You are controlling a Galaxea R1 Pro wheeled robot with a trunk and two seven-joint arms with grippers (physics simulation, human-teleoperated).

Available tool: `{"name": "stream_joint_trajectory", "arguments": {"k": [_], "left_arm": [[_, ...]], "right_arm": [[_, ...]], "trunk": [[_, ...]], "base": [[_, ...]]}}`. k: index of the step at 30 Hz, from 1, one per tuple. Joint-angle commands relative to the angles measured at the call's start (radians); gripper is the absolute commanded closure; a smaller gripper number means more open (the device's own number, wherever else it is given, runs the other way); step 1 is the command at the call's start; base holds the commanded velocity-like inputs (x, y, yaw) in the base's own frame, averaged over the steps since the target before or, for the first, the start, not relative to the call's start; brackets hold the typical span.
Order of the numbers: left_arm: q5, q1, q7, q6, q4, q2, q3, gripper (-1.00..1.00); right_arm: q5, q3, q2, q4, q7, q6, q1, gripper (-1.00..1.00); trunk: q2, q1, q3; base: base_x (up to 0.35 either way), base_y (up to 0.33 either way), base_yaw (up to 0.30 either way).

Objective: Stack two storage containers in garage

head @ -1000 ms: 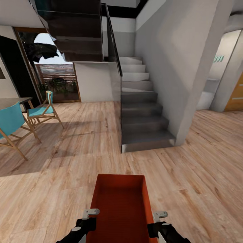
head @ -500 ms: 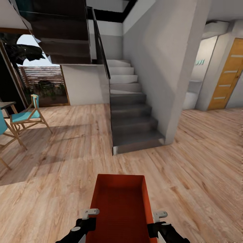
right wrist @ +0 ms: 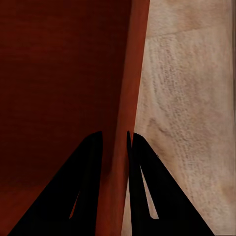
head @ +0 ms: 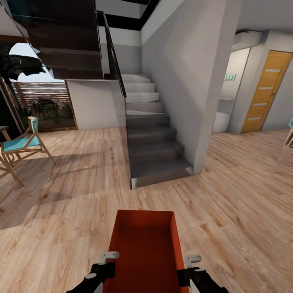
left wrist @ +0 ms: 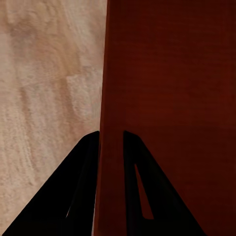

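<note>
**Red Bin Carried Through Wood-Floored Hall, Staircase Ahead**

The left gripper (head: 106, 260) is clamping the left long wall of the storage container (head: 144, 248), one dark finger sitting on each side of the thin red wall, as the left wrist view is showing (left wrist: 112, 147). The right gripper (head: 190, 262) is doing the same on the opposite wall, its two fingers straddling the orange-red edge (right wrist: 115, 142) in the right wrist view. Between them the open-topped bin is hanging low in front of the robot, lengthwise away from the head camera, its ribbed inside bare (only one bin is in sight). Beneath it the light wood plank floor (head: 73, 228) is spreading in every direction, and it is also passing under the bin's walls in both wrist views.

Beyond the bin's far end a grey staircase (head: 152, 146) is rising beside a tall white wall (head: 183, 81), with a dark glass-sided upper flight overhanging to the left. At far left a turquoise chair with a wooden frame (head: 22, 144) is standing near a glazed opening onto slatted fencing and plants. At right, past the white wall, an orange door with pale horizontal strips (head: 266, 91) is standing shut.
</note>
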Motion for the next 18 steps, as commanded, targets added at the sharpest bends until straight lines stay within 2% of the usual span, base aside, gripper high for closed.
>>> {"name": "stream_joint_trajectory", "arguments": {"k": [1, 8, 18], "left_arm": [[0.007, -0.001, 0.002, -0.003, -0.001, 0.002, -0.023, 1.0], [0.005, -0.001, 0.0, -0.003, -0.001, 0.002, -0.023, 1.0], [0.003, -0.001, -0.001, -0.003, 0.0, 0.002, -0.023, 1.0]], "right_arm": [[-0.019, 0.025, -0.022, 0.0, 0.093, 0.006, 0.0, 1.0], [-0.019, 0.024, -0.022, -0.001, 0.092, 0.006, 0.0, 1.0], [-0.019, 0.023, -0.022, 0.0, 0.093, 0.006, 0.0, 1.0]], "trunk": [[0.0, 0.0, 0.0], [0.0, 0.0, 0.004], [0.0, 0.0, 0.005]], "base": [[0.0, 0.0, -0.178], [0.055, 0.001, -0.083], [0.277, 0.087, -0.192]]}}
